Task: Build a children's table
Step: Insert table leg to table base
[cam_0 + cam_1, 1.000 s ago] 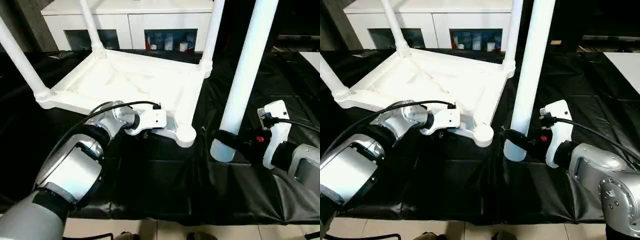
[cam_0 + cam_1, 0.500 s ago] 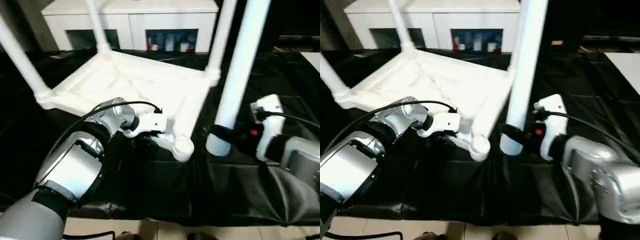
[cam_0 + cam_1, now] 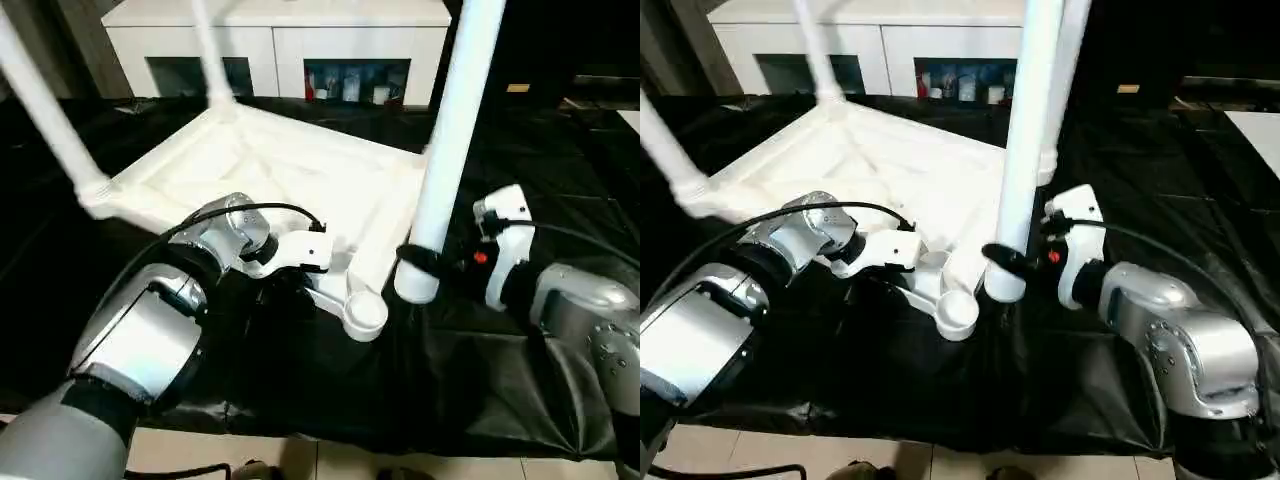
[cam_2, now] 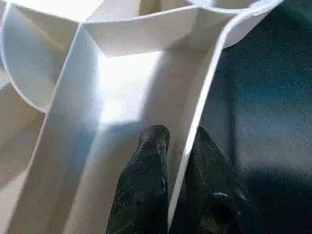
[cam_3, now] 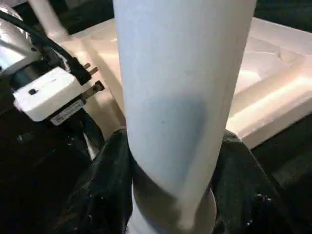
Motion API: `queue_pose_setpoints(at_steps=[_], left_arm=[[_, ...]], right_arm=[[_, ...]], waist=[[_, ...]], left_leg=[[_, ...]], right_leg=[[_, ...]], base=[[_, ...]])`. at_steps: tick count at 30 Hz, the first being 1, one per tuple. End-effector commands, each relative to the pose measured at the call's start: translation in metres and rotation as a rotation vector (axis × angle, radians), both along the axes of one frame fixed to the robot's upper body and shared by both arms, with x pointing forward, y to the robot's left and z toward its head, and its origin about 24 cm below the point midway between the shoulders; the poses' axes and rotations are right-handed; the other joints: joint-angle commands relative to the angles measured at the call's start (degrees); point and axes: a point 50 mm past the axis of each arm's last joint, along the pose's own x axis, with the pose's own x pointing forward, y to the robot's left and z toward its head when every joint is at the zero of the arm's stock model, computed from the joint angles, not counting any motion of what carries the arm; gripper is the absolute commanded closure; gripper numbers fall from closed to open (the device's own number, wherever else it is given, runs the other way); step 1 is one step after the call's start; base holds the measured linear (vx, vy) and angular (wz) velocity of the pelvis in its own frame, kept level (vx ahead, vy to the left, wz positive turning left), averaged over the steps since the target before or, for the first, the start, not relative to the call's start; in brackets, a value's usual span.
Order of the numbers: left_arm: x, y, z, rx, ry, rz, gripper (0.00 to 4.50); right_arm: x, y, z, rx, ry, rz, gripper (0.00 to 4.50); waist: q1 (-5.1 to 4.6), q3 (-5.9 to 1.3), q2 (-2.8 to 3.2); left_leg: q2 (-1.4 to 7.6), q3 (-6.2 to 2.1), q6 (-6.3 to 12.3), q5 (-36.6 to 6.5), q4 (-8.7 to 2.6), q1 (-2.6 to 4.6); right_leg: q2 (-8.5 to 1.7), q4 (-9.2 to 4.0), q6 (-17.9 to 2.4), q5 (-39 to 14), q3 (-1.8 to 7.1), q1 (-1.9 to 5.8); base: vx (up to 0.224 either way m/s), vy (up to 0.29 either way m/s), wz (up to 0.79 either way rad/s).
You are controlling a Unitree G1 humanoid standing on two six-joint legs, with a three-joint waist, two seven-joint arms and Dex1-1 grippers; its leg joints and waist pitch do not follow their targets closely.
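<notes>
The white tabletop (image 3: 270,170) lies upside down, ribbed underside up, with a leg standing in its left corner (image 3: 45,110), one at the back (image 3: 210,50) and one at the back right (image 3: 1068,70). Its near corner socket (image 3: 365,315) is empty and faces up. My left gripper (image 4: 178,144) is shut on the tabletop's rim wall just behind that socket, one finger on each side. My right gripper (image 3: 417,263) is shut on the fourth leg (image 3: 455,120) near its flared lower end, holding it upright just right of the empty socket.
A white cabinet (image 3: 280,40) with dark glass doors stands behind the tabletop. Black cloth (image 3: 300,390) covers the table under the work, and pale floor tiles (image 3: 350,460) show at its near edge.
My right gripper has carried the upright leg left, closer to the empty near socket. The near corner has tipped so the socket's opening shows. The camera has also shifted.
</notes>
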Motion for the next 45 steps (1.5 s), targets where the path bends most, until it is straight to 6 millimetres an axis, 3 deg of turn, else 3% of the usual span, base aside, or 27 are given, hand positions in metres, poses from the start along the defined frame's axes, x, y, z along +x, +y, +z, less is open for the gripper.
queue_pose_setpoints(at_steps=[1, 3, 7, 11, 12, 13, 14, 15, 16, 19, 25, 28, 34, 39, 42, 44, 45], left_arm=[[0.002, 0.013, -0.011, -0.055, -0.004, 0.171, 4.19], [0.0, 0.009, -0.016, -0.144, -0.003, 0.252, 4.19], [-0.014, 0.005, -0.028, -0.21, -0.047, 0.223, 4.3], [-0.033, -0.003, -0.029, -0.338, -0.106, 0.152, 4.49], [-0.036, -0.004, -0.029, -0.354, -0.107, 0.151, 4.49], [-0.039, -0.004, -0.03, -0.365, -0.105, 0.156, 4.5], [-0.045, -0.004, -0.031, -0.373, -0.122, 0.128, 4.5], [-0.045, -0.004, -0.031, -0.373, -0.122, 0.128, 4.5], [-0.049, -0.004, -0.033, -0.369, -0.131, 0.123, 4.5], [-0.056, -0.001, -0.037, -0.337, -0.137, 0.112, 4.5], [-0.057, -0.001, -0.036, -0.341, -0.127, 0.19, 4.5], [-0.055, -0.005, -0.033, -0.373, -0.087, 0.27, 4.5], [-0.058, -0.016, -0.032, -0.422, 0.032, 0.345, 4.5], [-0.06, -0.017, -0.031, -0.396, 0.035, 0.328, 4.5], [-0.057, -0.015, -0.03, -0.388, 0.02, 0.34, 4.5], [-0.055, -0.014, -0.03, -0.377, 0.001, 0.342, 4.5], [-0.055, -0.013, -0.029, -0.371, -0.007, 0.343, 4.5]], right_arm=[[0.001, 0.001, 0.003, -0.002, -0.028, -0.002, 2.64], [0.002, 0.0, 0.001, 0.005, -0.033, -0.021, 2.64], [0.003, -0.002, -0.003, -0.002, -0.03, -0.058, 2.64], [0.006, -0.003, -0.008, -0.009, -0.032, -0.117, 2.64], [0.007, -0.003, -0.009, -0.008, -0.032, -0.128, 2.64], [0.008, -0.003, -0.009, -0.006, -0.033, -0.137, 2.64], [0.009, -0.002, -0.011, -0.002, -0.03, -0.14, 2.64], [0.009, -0.002, -0.011, -0.002, -0.03, -0.14, 2.64], [0.01, 0.0, -0.012, -0.002, -0.03, -0.134, 2.64], [0.012, 0.004, -0.012, -0.003, -0.032, -0.12, 2.64], [0.013, 0.014, -0.009, 0.026, -0.036, -0.059, 2.64], [0.013, 0.017, -0.01, 0.023, -0.03, -0.012, 2.64], [0.025, 0.019, -0.018, -0.011, -0.026, -0.008, 2.64], [0.031, 0.019, -0.022, -0.045, -0.025, 0.028, 2.64], [0.034, 0.019, -0.023, -0.041, -0.012, 0.043, 2.64], [0.035, 0.019, -0.024, -0.044, -0.009, 0.052, 2.64], [0.036, 0.018, -0.026, -0.046, -0.008, 0.056, 2.64]], waist=[[0.68, -5.07, -1.42], [0.47, -4.91, -1.53], [0.09, -4.82, -1.92], [-0.34, -4.83, -1.54], [-0.39, -4.72, -1.84], [-0.38, -4.68, -1.7], [-0.37, -4.58, -2.06], [-0.27, -4.61, -1.87], [-0.34, -4.55, -2.13], [-0.6, -4.49, -2.06], [-0.64, -4.81, -1.9], [-0.7, -4.87, -2.18], [-0.85, -4.71, -2.45], [-0.99, -4.91, -3.05], [-0.98, -4.9, -3.04], [-1.05, -4.84, -3.56], [-1.02, -4.73, -3.34]], left_leg=[[2.84, -1.56, 3.76, -6.23, -3.52, 0.88], [2.73, -1.69, 2.98, -6.68, -3.63, 0.62], [2.72, -1.7, 2.81, -7.82, -3.68, 0.76], [2.96, -1.67, 2.33, -9.1, -3.76, 1.0], [2.93, -1.54, 2.11, -10.09, -3.85, 1.28], [2.95, -1.59, 1.68, -10.61, -3.94, 1.29], [2.89, -1.58, 1.51, -11.1, -4.01, 1.3], [2.98, -1.65, 1.39, -11.3, -4.04, 1.35], [2.96, -1.66, 1.23, -11.44, -4.13, 1.32], [2.79, -1.64, 1.01, -11.32, -4.18, 1.17], [2.79, -1.52, 1.31, -9.36, -4.12, 1.16], [2.86, -1.43, 1.7, -8.65, -4.05, 1.11], [2.57, -1.43, 1.68, -10.11, -3.88, 1.06], [2.59, -1.49, 2.57, -9.1, -3.8, 0.88], [2.65, -1.48, 2.85, -8.58, -3.84, 0.9], [2.64, -1.44, 2.9, -9.01, -3.85, 0.89], [2.67, -1.46, 2.67, -9.71, -3.88, 0.97]], right_leg=[[-4.48, -3.37, -17.41, -6.38, 2.27, 3.79], [-4.46, -3.42, -16.53, -8.92, 2.19, 4.02], [-4.31, -4.01, -14.69, -13.9, 2.26, 3.65], [-4.14, -4.14, -14.07, -15.3, 2.29, 3.04], [-3.95, -4.41, -13.41, -17.19, 2.3, 2.67], [-3.96, -4.4, -12.64, -18.48, 2.35, 2.66], [-3.93, -4.65, -11.68, -19.99, 2.36, 2.49], [-4.07, -4.59, -11.38, -20.45, 2.43, 2.47], [-3.96, -4.58, -10.67, -21.27, 2.38, 2.39], [-3.85, -4.67, -9.76, -21.62, 2.4, 2.23], [-3.74, -4.13, -10.73, -16.55, 2.56, 2.34], [-3.75, -3.81, -11.82, -14.27, 2.55, 2.55], [-3.78, -4.62, -10.91, -19.62, 2.49, 2.44], [-3.77, -4.3, -10.87, -17.91, 2.41, 2.62], [-3.68, -4.26, -11.01, -16.97, 2.38, 2.57], [-3.7, -4.35, -10.86, -17.74, 2.32, 2.57], [-3.79, -4.55, -10.58, -19.16, 2.35, 2.42]], base=[[0.0, 0.0, 0.0], [0.0, 0.0, 0.0], [0.0, 0.0, 0.0], [0.0, 0.0, 0.0], [0.0, 0.0, 0.0], [0.0, 0.0, 0.0], [0.0, 0.0, 0.0], [0.0, 0.0, 0.0], [0.0, 0.0, 0.0], [0.0, 0.0, 0.0], [0.0, 0.0, 0.0], [0.0, 0.0, 0.0], [0.0, 0.0, 0.0], [0.0, 0.0, 0.0], [0.0, 0.0, 0.0], [0.0, 0.0, 0.0], [0.0, 0.0, 0.0]])
